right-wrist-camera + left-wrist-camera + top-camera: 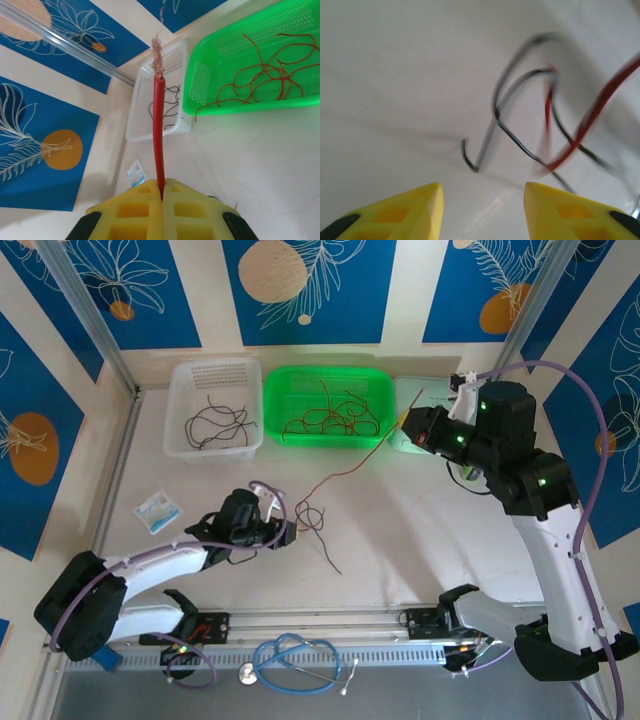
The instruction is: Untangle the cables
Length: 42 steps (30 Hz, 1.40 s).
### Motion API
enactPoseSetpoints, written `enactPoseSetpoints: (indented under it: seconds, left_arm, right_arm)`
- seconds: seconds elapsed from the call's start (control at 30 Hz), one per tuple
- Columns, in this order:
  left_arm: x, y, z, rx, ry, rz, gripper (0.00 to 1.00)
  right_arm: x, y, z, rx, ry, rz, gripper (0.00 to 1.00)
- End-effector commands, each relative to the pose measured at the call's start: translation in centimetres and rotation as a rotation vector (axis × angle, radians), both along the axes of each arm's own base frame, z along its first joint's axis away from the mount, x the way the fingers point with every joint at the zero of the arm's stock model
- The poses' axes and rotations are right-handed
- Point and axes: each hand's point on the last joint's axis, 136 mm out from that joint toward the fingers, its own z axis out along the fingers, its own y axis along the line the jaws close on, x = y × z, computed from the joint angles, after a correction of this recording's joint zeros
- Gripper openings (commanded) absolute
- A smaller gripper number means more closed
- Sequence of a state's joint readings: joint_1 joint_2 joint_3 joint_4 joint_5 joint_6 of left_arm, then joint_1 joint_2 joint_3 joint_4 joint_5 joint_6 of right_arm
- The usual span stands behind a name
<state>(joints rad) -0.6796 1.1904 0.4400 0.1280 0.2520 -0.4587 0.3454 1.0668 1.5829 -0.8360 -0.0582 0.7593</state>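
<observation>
A tangle of red and black cables lies mid-table. My left gripper sits just left of it. In the left wrist view that gripper is open, nothing between its yellow fingers, with a black cable and a red cable just ahead on the table. My right gripper is raised by the green basket. It is shut on a red cable whose frayed copper end sticks out. This cable runs down to the tangle.
The green basket holds several red cables. The white basket to its left holds black cables. A small packet lies at the left. A blue stethoscope rests at the near edge.
</observation>
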Motion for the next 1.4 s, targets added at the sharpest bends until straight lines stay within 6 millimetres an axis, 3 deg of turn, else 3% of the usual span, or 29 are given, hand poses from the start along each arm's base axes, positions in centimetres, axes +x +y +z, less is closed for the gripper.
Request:
enactPoseSetpoints:
  seconds: [0.0, 0.2, 0.33, 0.43, 0.6, 0.77, 0.93, 1.07, 1.2, 1.37]
  left_arm:
    - [-0.9, 1.2, -0.8, 0.056, 0.012, 0.004, 0.52]
    - [-1.5, 2.5, -1.7, 0.075, 0.028, 0.055, 0.54]
    - [-1.4, 3.1, -1.5, 0.081, 0.018, 0.081, 0.54]
    - [-1.1, 2.7, -0.4, 0.066, -0.011, 0.065, 0.61]
    - [-0.1, 0.5, 3.0, -0.007, -0.103, -0.016, 0.69]
    - [0.1, -3.4, 6.5, -0.132, -0.147, -0.174, 0.72]
    - [0.4, -7.0, 8.3, -0.255, -0.155, -0.283, 0.74]
    - [0.3, -9.3, 7.6, -0.287, -0.136, -0.344, 0.74]
    - [0.4, -10.5, 5.6, -0.262, -0.123, -0.358, 0.74]
    - [2.6, -11.3, 3.2, -0.208, -0.128, -0.294, 0.72]
  right_arm:
    - [0.8, 1.5, -0.1, 0.051, 0.006, 0.051, 0.00]
    - [1.7, 2.3, -0.7, 0.052, 0.022, 0.067, 0.00]
    - [1.7, 2.3, 0.3, 0.055, 0.001, 0.069, 0.00]
    - [1.6, 2.5, 1.6, 0.062, -0.022, 0.083, 0.00]
    - [1.2, 2.9, 2.7, 0.074, -0.036, 0.103, 0.00]
    - [1.2, 3.3, 3.4, 0.093, -0.046, 0.106, 0.00]
    - [0.9, 4.1, 5.5, 0.125, -0.085, 0.133, 0.00]
    - [0.7, 4.3, 7.5, 0.140, -0.132, 0.119, 0.00]
    - [0.5, 4.0, 8.9, 0.159, -0.169, 0.095, 0.00]
    - [0.0, 3.6, 9.9, 0.177, -0.196, 0.081, 0.00]
